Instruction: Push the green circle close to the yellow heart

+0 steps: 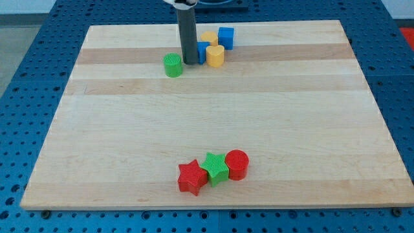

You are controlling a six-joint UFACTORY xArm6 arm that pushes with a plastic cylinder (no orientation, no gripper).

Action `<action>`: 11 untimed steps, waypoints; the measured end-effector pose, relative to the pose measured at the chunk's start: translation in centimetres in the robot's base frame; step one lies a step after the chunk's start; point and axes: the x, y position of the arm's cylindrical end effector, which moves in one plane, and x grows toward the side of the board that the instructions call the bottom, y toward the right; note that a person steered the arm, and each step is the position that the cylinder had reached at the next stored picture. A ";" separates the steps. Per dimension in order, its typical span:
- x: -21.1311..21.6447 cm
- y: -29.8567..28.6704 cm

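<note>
The green circle (173, 65) lies near the view's top, left of centre. My tip (189, 62) stands just to its right, close to it or touching it. Right of the rod is a blue block (202, 52), partly hidden by the rod. A yellow block (215, 55), which looks like the yellow heart, sits against the blue block's right side. The green circle is about a rod's width plus the blue block away from this yellow block.
A second yellow block (209, 37) and a blue cube (226, 37) sit just above the yellow heart. A red star (191, 178), a green star (215, 168) and a red circle (237, 164) form a touching row near the view's bottom. The wooden board (323, 129) ends in edges all round.
</note>
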 end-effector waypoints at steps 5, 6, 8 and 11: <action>12.8 -4.9; 8.7 -8.6; 1.2 -4.2; 3.9 -3.8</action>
